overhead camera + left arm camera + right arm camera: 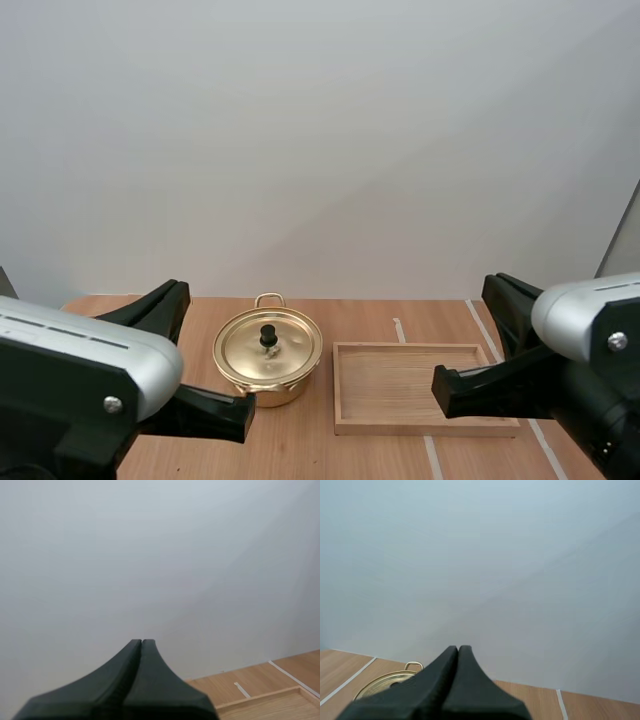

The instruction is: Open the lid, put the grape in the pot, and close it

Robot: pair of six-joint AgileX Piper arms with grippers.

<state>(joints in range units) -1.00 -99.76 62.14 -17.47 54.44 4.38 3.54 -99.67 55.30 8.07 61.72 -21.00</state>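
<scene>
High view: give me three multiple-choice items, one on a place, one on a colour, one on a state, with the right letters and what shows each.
1. Where does the pot stand relative to the wooden tray?
A. on the tray
B. on the table, beside the tray, to its left in the high view
C. behind the tray

2. What colour is the knob on the lid?
A. gold
B. red
C. black

3. What is the lid's state?
A. seated on the pot
B. lying on the tray
C. leaning against the pot's side

Answers:
1 B, a strip of bare table shows between pot and tray.
2 C, the knob stands dark against the gold lid.
3 A, the lid covers the pot's rim, knob up.
</scene>
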